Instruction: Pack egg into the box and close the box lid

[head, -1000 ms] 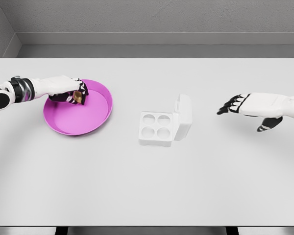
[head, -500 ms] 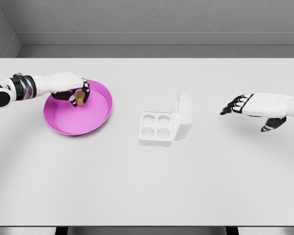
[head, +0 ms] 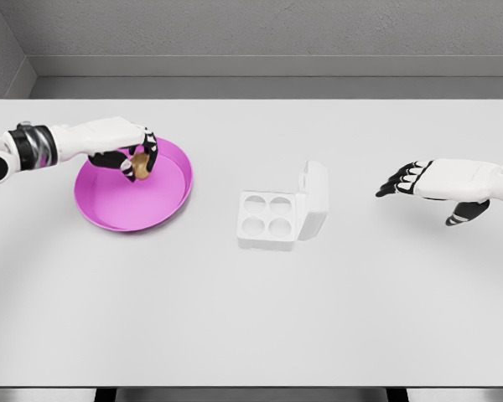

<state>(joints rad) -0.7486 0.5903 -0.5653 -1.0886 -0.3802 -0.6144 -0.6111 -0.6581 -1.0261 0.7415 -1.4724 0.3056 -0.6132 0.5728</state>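
A brown egg [head: 139, 165] is held in the fingers of my left hand [head: 134, 156], lifted slightly over the pink bowl [head: 117, 211] at the table's left. The white egg box [head: 268, 220] lies in the middle of the table with its four round cups showing no eggs. Its lid [head: 314, 200] stands open, hinged up on the right side. My right hand [head: 415, 182] hovers over the table to the right of the box, fingers spread and holding nothing.
The white table [head: 251, 318] spreads wide around the bowl and box. A grey wall runs along the far edge.
My left hand has raised the egg a little and shifted it toward the right within the bowl. The right hand drifted slightly right, then stayed put.
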